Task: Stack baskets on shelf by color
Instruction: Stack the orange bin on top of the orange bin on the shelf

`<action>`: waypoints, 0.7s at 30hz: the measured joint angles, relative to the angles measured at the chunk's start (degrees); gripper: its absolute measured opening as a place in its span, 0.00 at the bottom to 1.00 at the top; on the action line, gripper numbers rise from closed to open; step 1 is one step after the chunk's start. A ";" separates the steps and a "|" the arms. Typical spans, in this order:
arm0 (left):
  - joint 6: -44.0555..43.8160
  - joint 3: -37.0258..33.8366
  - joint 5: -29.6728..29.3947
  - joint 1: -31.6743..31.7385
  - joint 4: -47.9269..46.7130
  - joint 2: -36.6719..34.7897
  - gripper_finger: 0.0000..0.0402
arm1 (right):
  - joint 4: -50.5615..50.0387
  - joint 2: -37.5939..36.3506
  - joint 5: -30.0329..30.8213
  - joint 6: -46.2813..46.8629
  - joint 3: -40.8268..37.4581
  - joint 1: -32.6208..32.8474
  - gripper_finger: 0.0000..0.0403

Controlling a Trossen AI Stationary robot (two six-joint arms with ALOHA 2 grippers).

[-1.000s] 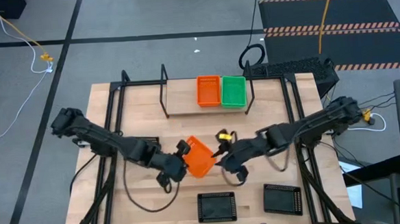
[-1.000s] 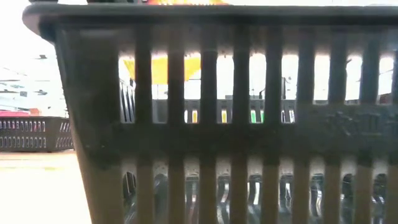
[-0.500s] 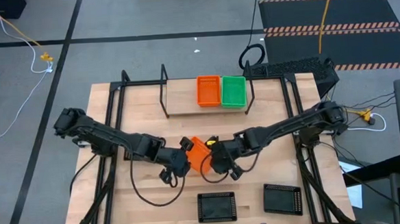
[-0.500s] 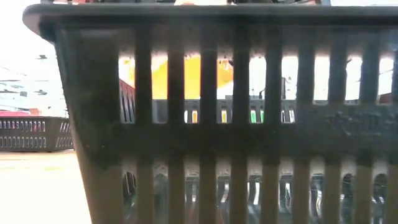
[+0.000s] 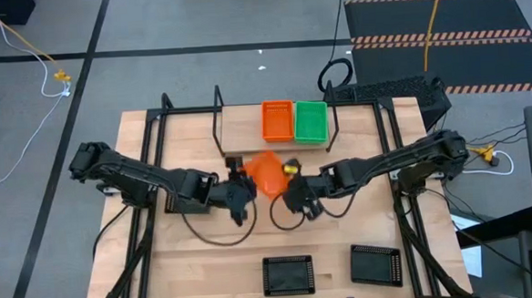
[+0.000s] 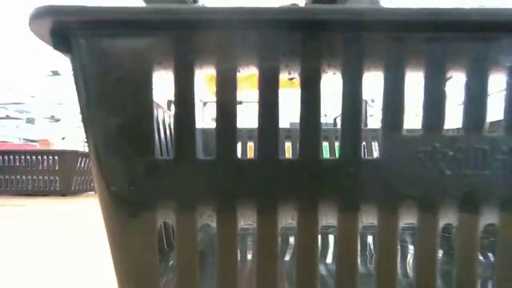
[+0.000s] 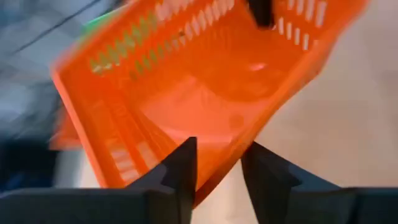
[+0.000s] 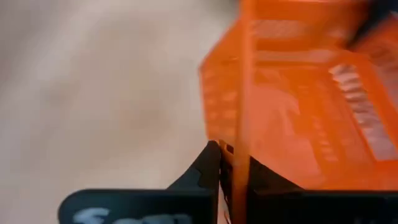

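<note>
The left (image 5: 244,184) gripper lets go and the right (image 5: 291,190) gripper pinches the rim of one tilted orange basket (image 5: 265,173) (just before the shelf (image 5: 243,129)).

A bright orange basket (image 5: 265,173) with slotted mesh walls hangs between the dark left claw (image 5: 246,185) and the dark right claw (image 5: 289,192). On the pale wood shelf (image 5: 243,129), framed in thin black tube, sit another orange basket (image 5: 277,120) and a green basket (image 5: 311,121). Three black baskets (image 5: 287,274) lie on the light, striped wooden surface (image 5: 209,280). The floor (image 5: 177,26) is grey with dark lines.
</note>
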 joint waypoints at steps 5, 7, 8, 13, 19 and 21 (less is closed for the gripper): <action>-5.23 -0.12 -10.03 1.31 -0.95 0.09 0.39 | 1.70 -1.25 7.70 -2.48 0.00 -7.54 0.01; -6.74 -0.19 -11.08 2.01 -1.22 0.18 0.41 | 2.73 -1.25 4.75 -2.15 0.00 -11.93 0.01; -7.62 -0.21 -11.29 2.27 -1.41 0.20 0.42 | 3.24 -1.09 3.35 -1.68 0.00 -14.01 0.01; -13.74 -0.66 -13.38 2.65 -7.48 0.35 0.45 | 4.35 -0.97 -6.47 2.73 0.30 -22.04 0.00; -14.88 -0.47 -17.78 5.66 -8.56 0.25 0.45 | 6.09 -0.67 -19.81 4.49 -0.35 -18.41 0.00; -14.93 -0.56 -17.17 6.51 -8.69 0.53 0.45 | 6.64 -0.85 -14.77 4.90 -0.49 -17.28 0.00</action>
